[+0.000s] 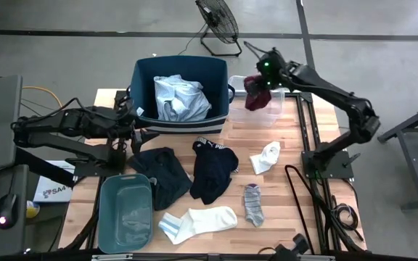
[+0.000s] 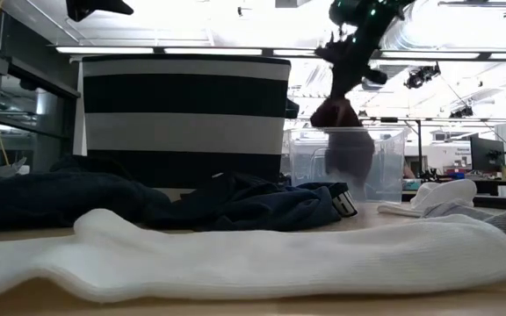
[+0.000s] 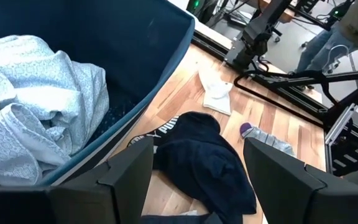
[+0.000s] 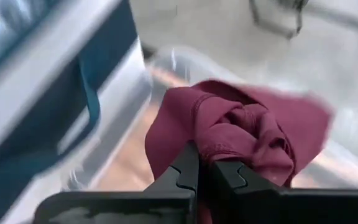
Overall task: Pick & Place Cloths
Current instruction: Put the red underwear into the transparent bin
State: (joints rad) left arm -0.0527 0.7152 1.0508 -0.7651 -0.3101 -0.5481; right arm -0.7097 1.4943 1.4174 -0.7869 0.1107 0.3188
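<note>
My right gripper [image 1: 261, 81] is shut on a maroon piece [image 1: 254, 96], held up over a clear plastic container [image 1: 273, 114] at the table's far edge. A light blue shirt [image 1: 180, 98] lies bunched inside the navy bin [image 1: 142, 72]. On the table lie a black piece [image 1: 162, 174], a navy piece [image 1: 212, 172], a white sock [image 1: 265, 156], a grey sock [image 1: 252, 204] and a longer white sock [image 1: 200, 220]. My left gripper [image 1: 144, 135] hovers open by the bin's near left corner, just beyond the black piece, touching nothing. My right gripper pinches a bunched fold at the top of the maroon piece [image 4: 219, 152] between its two shut fingers [image 4: 185, 171]. The piece is lifted clear of the table and hangs slack below the gripper [image 2: 350, 53]; its lower end [image 2: 351, 158] shows behind the clear container's wall.
A teal tub [image 1: 125, 214] stands at the table's near left corner. The navy bin with striped base [image 2: 183, 114] fills the far middle. A fan [image 1: 218, 22] stands on the floor beyond the table. Bare wood shows between the socks.
</note>
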